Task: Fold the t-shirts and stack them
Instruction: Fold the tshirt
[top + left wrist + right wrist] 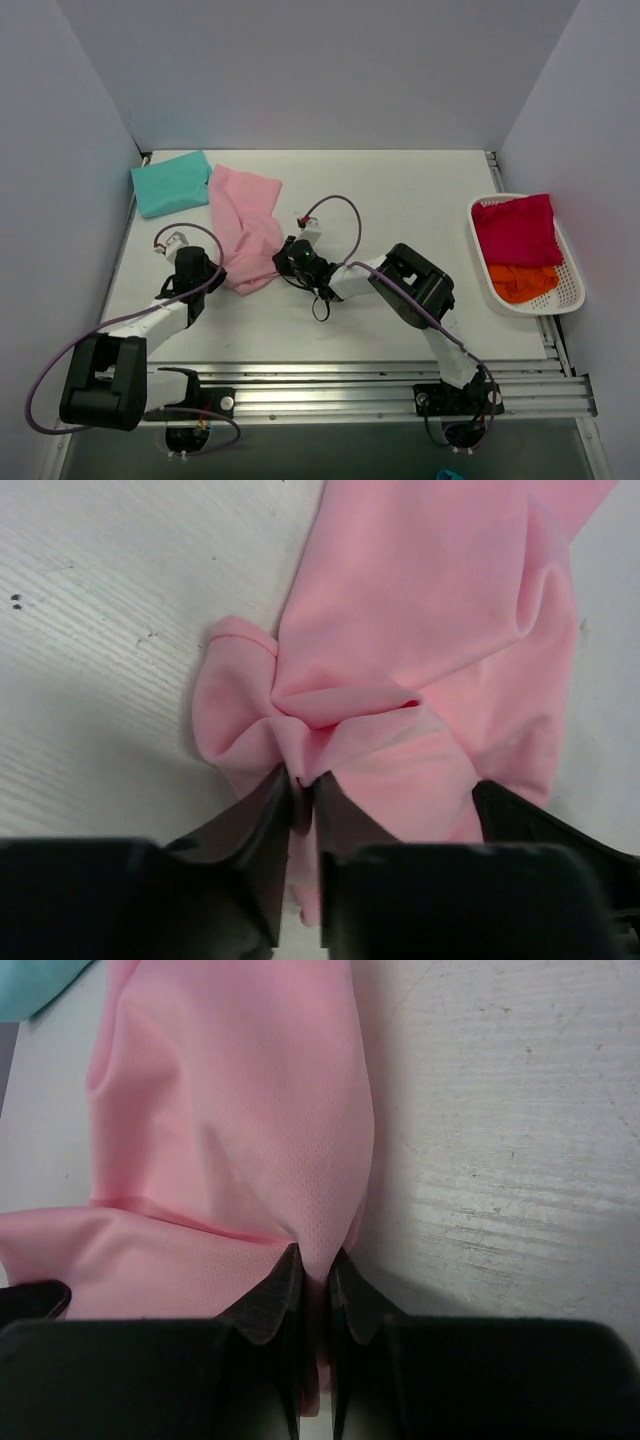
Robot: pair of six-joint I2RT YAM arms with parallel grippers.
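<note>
White table [400, 200], pink t-shirt [245, 215] lengthwise far-to-near, bunched near end

The light pink t-shirt [245, 225] is plain pink with no print; close up its weave shows a fine dotted texture. Far left, the teal t-shirt [170, 183] is a plain turquoise-green. On the right, the mesh basket [574, 288] is white. In its far part is a plain crimson red t-shirt [517, 228], in its near part a plain orange t-shirt [522, 282]. The bench [400, 190] is white with faint grey streaks. The left arm [165, 315] and right arm [420, 285] are white and black, their jaws black, their cables [340, 198] purple. The near rail [350, 385] is silver.
</note>
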